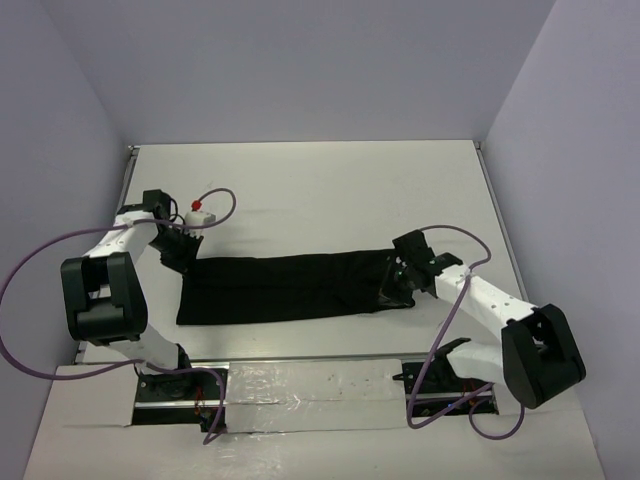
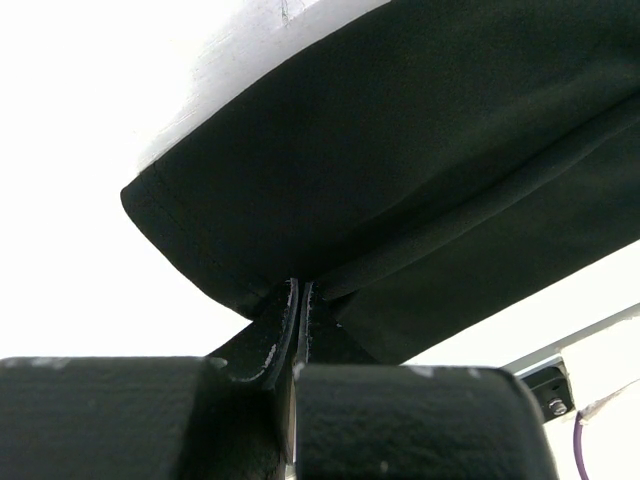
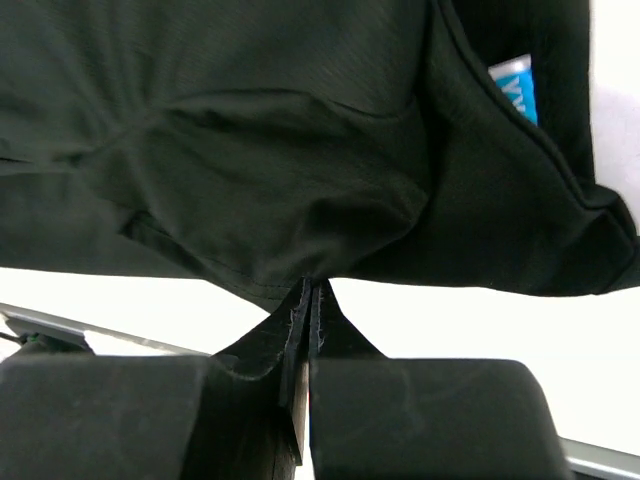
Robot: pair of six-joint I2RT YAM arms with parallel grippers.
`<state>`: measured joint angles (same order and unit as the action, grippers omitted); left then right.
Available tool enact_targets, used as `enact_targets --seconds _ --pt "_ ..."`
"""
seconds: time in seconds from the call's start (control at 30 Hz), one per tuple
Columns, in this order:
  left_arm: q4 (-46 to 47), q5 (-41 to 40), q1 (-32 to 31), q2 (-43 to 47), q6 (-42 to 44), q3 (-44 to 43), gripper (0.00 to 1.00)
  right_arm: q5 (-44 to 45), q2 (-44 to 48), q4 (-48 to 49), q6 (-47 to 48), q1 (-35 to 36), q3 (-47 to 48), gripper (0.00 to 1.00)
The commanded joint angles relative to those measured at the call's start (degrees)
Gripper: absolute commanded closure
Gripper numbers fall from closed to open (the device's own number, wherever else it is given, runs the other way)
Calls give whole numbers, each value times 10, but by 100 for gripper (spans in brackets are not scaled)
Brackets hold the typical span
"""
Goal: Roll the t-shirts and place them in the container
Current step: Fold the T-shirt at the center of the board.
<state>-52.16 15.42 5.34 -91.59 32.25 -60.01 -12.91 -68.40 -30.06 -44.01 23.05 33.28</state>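
A black t-shirt (image 1: pixel 285 288) lies folded into a long narrow strip across the white table, running left to right. My left gripper (image 1: pixel 183 250) is at the strip's far left corner. In the left wrist view its jaws (image 2: pixel 298 290) are shut on the fabric edge, and the t-shirt (image 2: pixel 400 150) is lifted slightly there. My right gripper (image 1: pixel 392 290) is at the strip's right end. In the right wrist view it (image 3: pixel 308 285) is shut on the t-shirt's (image 3: pixel 250 150) hem, with wrinkles pulling toward the tips. A blue label (image 3: pixel 518 85) shows inside the neck.
A shiny metal strip (image 1: pixel 310 385) runs along the near table edge between the arm bases. Purple cables (image 1: pixel 30 260) loop off both arms. A small red and white part (image 1: pixel 198 206) sits by the left wrist. Lilac walls enclose the table at the back and sides.
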Motion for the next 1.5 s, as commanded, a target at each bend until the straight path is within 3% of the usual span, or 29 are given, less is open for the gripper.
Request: enact_targets --seconds 0.0,0.2,0.47,0.7,0.87,1.07,1.23,1.47 --pt "-14 15 -2 12 -12 -30 100 10 16 -32 22 -12 41 100" --pt "-8 28 0 -24 -39 -107 100 10 -31 -64 89 -62 166 100" --pt "48 46 3 -122 -118 -238 100 41 -273 -41 175 -120 451 100" --pt "116 43 4 -158 -163 -281 100 54 -374 -66 214 -133 621 100" --pt "116 56 9 -136 -118 -238 100 33 -332 -58 239 -132 559 100" --pt "73 71 13 -76 10 -153 100 10 -192 -42 248 -124 391 100" --pt "38 70 14 -41 62 -87 100 -12 -100 -20 216 -111 227 100" --pt "27 64 15 -30 104 -9 100 -28 -81 18 174 -79 107 100"
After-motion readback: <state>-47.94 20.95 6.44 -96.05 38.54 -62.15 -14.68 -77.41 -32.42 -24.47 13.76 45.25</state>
